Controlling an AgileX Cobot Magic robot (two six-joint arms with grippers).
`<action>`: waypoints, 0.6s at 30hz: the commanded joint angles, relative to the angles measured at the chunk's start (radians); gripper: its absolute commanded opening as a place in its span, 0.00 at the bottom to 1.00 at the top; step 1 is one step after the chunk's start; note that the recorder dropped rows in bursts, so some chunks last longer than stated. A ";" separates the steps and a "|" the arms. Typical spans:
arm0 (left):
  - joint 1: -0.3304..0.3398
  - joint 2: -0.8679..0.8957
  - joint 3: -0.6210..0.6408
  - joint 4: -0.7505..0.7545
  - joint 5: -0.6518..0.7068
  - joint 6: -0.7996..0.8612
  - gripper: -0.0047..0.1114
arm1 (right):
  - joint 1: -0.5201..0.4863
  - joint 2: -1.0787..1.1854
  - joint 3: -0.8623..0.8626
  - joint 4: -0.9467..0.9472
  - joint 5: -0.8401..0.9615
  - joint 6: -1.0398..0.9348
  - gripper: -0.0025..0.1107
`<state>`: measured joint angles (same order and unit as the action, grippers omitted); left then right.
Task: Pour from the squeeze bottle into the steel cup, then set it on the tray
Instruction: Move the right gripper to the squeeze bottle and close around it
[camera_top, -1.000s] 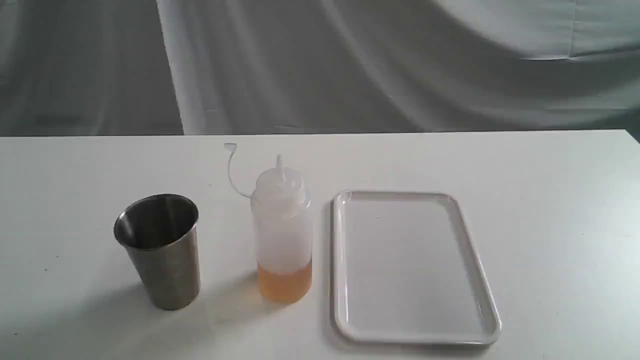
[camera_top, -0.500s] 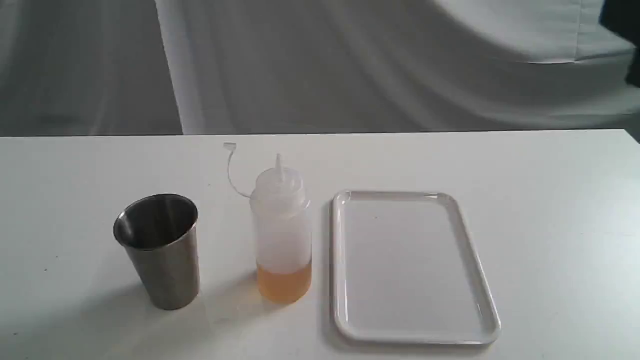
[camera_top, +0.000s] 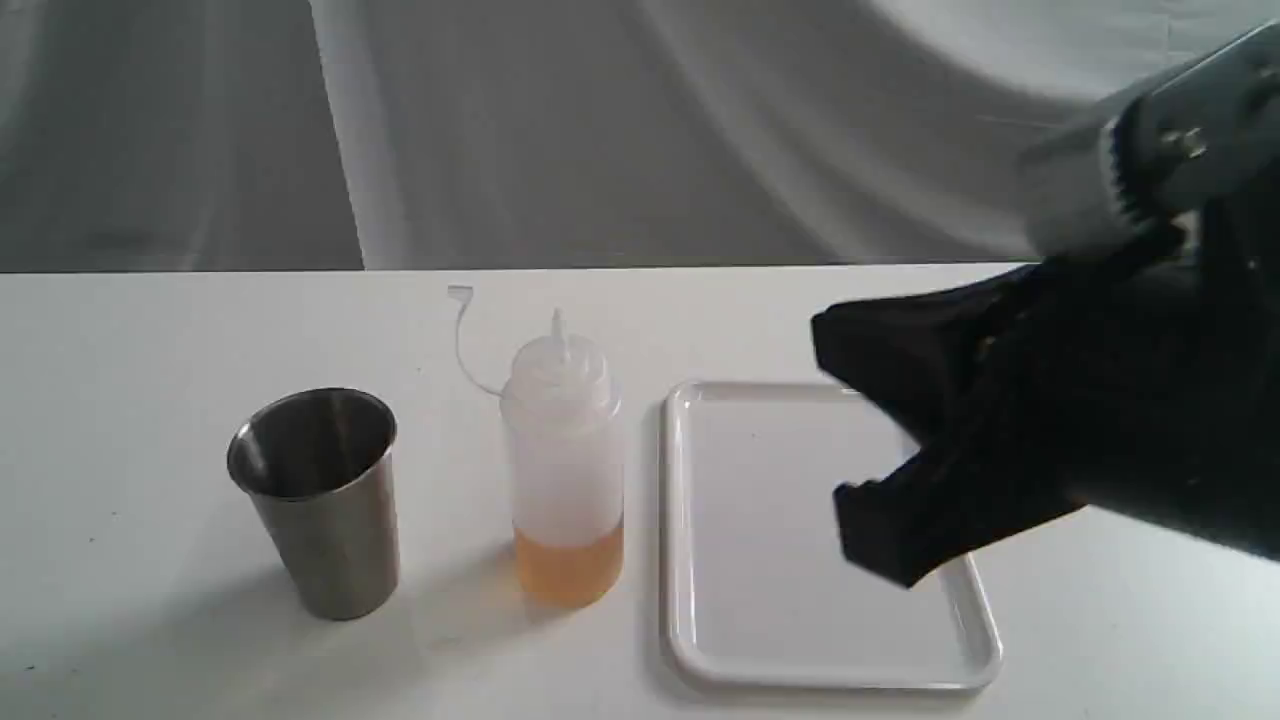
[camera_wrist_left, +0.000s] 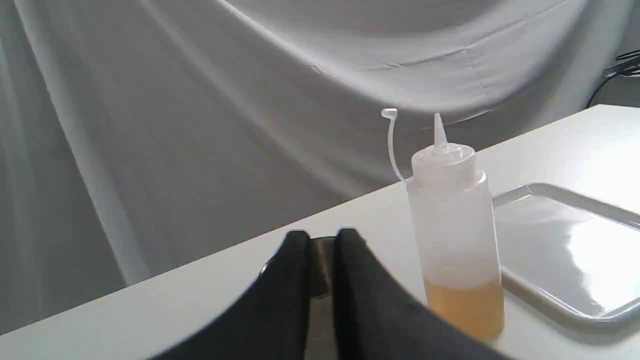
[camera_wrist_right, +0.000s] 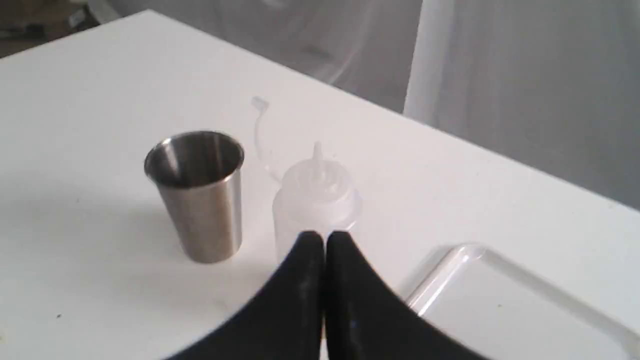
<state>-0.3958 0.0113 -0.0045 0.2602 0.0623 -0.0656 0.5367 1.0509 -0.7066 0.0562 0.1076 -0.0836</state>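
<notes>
Since half a second ago the right arm (camera_top: 1150, 400) has come in from the right side; then only a dark edge showed at the far right corner, and now the black right gripper (camera_wrist_right: 318, 237) hangs over the right part of the tray (camera_top: 672, 520) and hides its far right corner; the other things have kept their places. Its two fingers (camera_wrist_right: 300, 280) are pressed together and grasp nothing; in its own camera they point toward the squeeze bottle (camera_top: 565, 470).

The white table (camera_top: 150, 330) carries everything, and a grey cloth (camera_top: 600, 130) hangs behind it; the tray lies flat, a little right of the middle, white with a low rim. The left gripper (camera_wrist_left: 322, 237) shows only in its own camera; its fingers (camera_wrist_left: 290, 280) stand almost together with a thin slit between them, a bit of the steel cup (camera_top: 325, 520) shows through this slit, and they grasp nothing.

The squeeze bottle stands upright on the table just left of the tray, close to the rim but not on the tray; amber liquid (camera_top: 568, 570) fills only its lowest part. The steel cup stands upright further left, apart from the bottle, with the mouth up. The small cap (camera_top: 460, 293) is off the nozzle (camera_top: 558, 325); it stands up on its thin strap (camera_top: 462, 345) at the far left of the bottle's shoulder.
</notes>
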 joint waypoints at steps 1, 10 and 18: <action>0.002 0.003 0.004 -0.002 -0.003 -0.001 0.11 | 0.025 0.077 0.008 0.000 -0.027 0.003 0.02; 0.002 0.003 0.004 -0.002 -0.003 -0.001 0.11 | 0.085 0.284 0.116 0.027 -0.421 0.024 0.02; 0.002 0.003 0.004 -0.002 -0.003 -0.001 0.11 | 0.094 0.428 0.218 0.045 -0.648 0.024 0.02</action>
<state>-0.3958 0.0113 -0.0045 0.2602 0.0623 -0.0656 0.6277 1.4548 -0.5015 0.0958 -0.4808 -0.0606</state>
